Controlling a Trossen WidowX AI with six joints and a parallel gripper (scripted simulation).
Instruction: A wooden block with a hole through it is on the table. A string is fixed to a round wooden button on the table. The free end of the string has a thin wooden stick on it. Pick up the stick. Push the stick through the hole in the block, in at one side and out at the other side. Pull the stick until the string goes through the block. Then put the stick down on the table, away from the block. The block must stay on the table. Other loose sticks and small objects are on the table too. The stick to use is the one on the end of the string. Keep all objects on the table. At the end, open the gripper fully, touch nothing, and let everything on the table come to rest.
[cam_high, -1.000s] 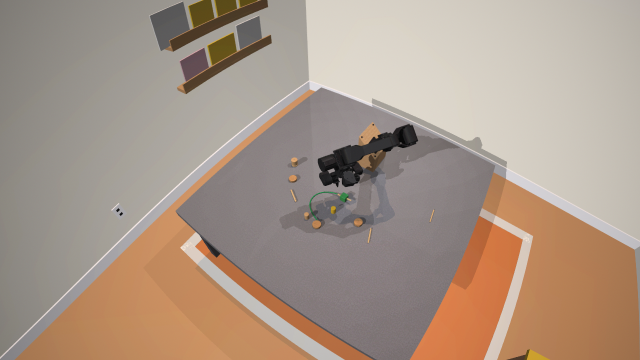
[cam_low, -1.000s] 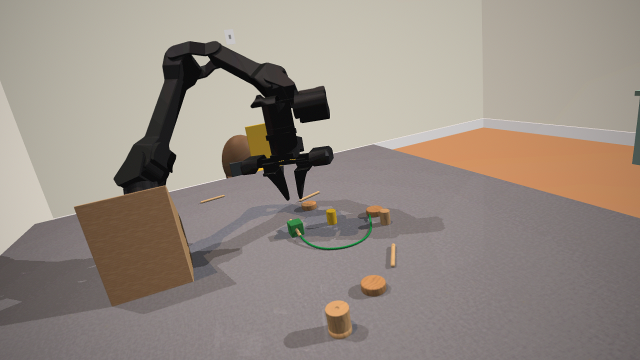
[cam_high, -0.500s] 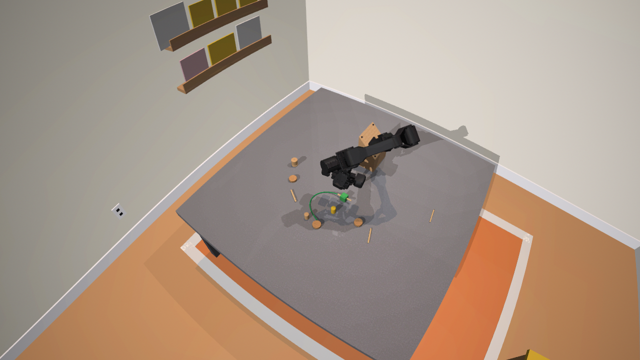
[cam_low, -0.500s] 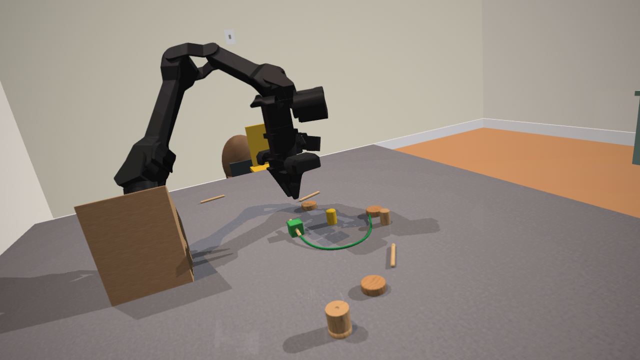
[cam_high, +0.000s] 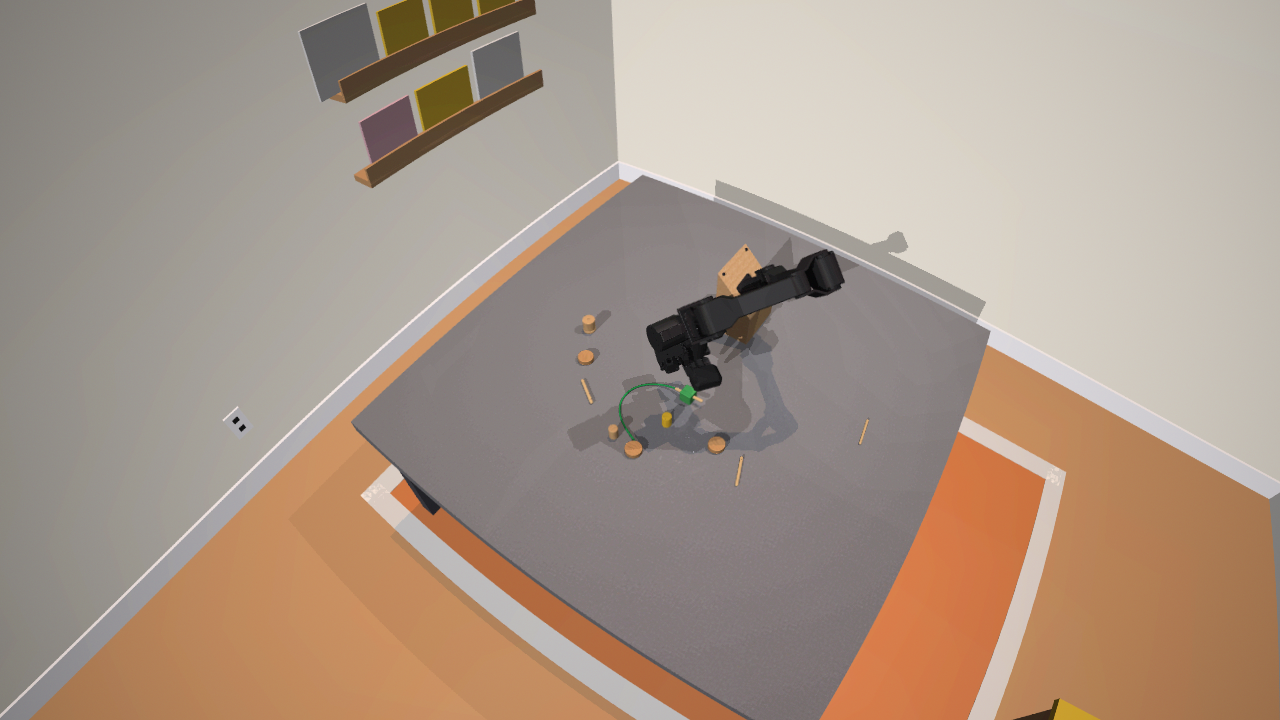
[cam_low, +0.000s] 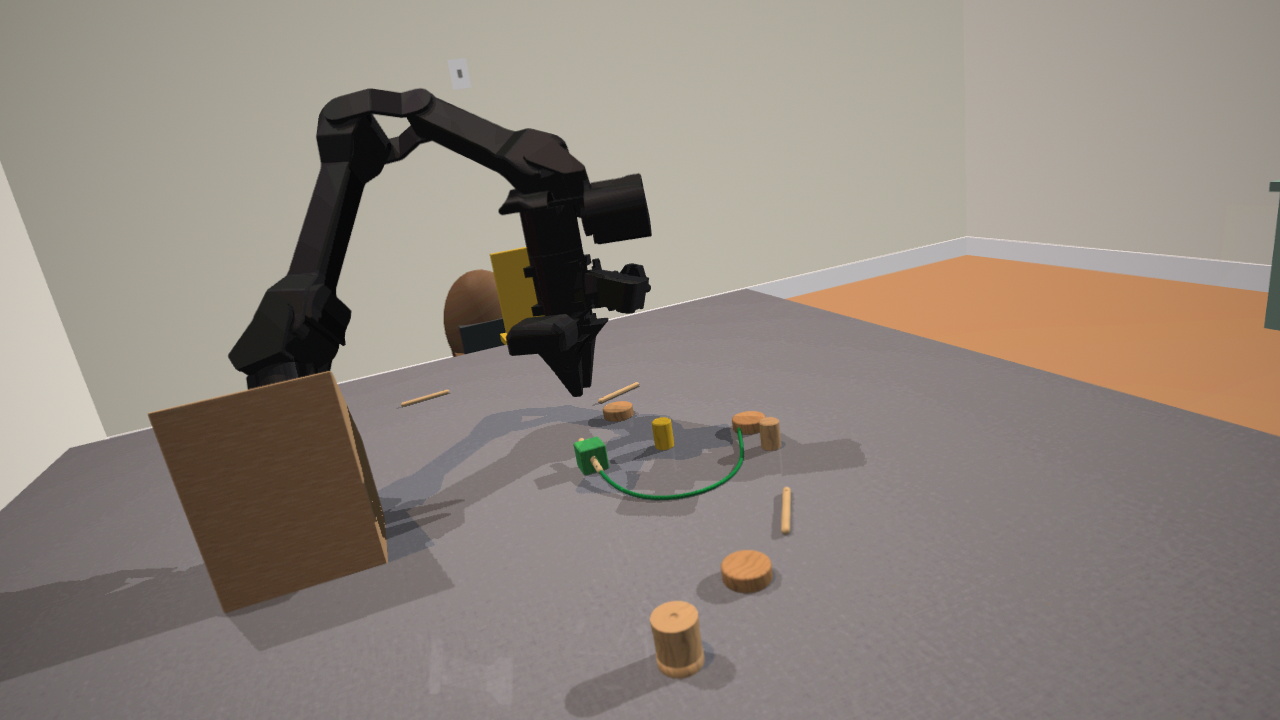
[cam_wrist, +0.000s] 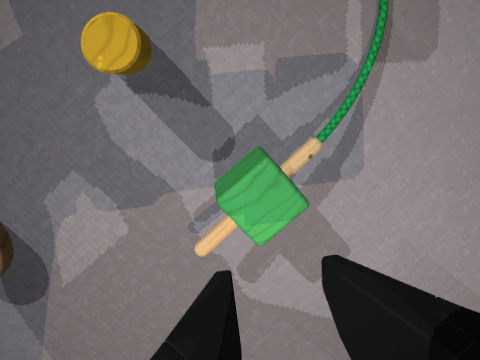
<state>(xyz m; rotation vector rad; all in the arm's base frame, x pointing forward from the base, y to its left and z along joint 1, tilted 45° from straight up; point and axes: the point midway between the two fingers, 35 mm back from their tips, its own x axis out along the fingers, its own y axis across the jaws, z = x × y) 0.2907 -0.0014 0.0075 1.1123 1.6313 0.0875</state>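
Observation:
The stick (cam_high: 699, 399) (cam_low: 597, 465) (cam_wrist: 212, 239) lies with its ends showing on opposite sides of a green cube (cam_high: 688, 394) (cam_low: 590, 454) (cam_wrist: 265, 197); whether it runs through or under the cube is hidden. The green string (cam_high: 621, 407) (cam_low: 666, 497) (cam_wrist: 369, 65) curves from the stick's end to the button (cam_high: 633, 449) (cam_low: 744, 420). My gripper (cam_low: 578, 393) (cam_wrist: 278, 265) is partly open and empty, above the table beside the cube. The tall wooden block (cam_high: 739, 268) (cam_low: 277, 492) stands near the arm's base; its narrow side shows a dark curved shape almost edge-on, and its hole is not clear.
A yellow cylinder (cam_high: 666, 420) (cam_low: 662, 434) (cam_wrist: 111, 42) stands near the cube. A small peg (cam_high: 613, 431) (cam_low: 769, 434) is beside the string's button. Other discs (cam_high: 716, 445) (cam_high: 585, 357), a larger peg (cam_high: 588, 324) (cam_low: 676, 635) and loose sticks (cam_high: 587, 391) (cam_high: 739, 470) (cam_high: 863, 431) lie around.

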